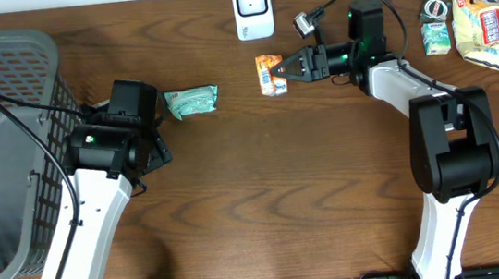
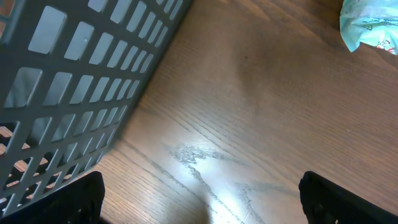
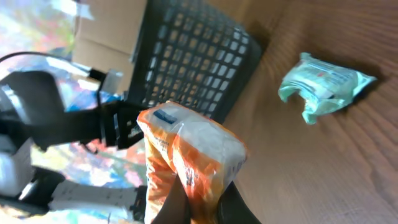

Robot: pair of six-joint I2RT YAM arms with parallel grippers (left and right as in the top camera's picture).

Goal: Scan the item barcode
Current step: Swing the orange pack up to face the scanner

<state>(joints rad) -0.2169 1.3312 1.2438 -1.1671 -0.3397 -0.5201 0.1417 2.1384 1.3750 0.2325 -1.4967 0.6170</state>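
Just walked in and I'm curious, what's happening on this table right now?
The right pincer is shut on a crinkly orange-and-white plastic packet, holding it close to the white barcode scanner. The left pincer hangs open over the wooden table between the grey plastic mesh basket and a pale teal packet, holding nothing.

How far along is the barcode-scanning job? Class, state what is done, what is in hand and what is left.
Done: the right tool is shut on the orange packet. In hand: the packet is held close to the white scanner. Left: showing its barcode to the scanner; no scan is visible. The left tool is open and empty, near the teal packet.
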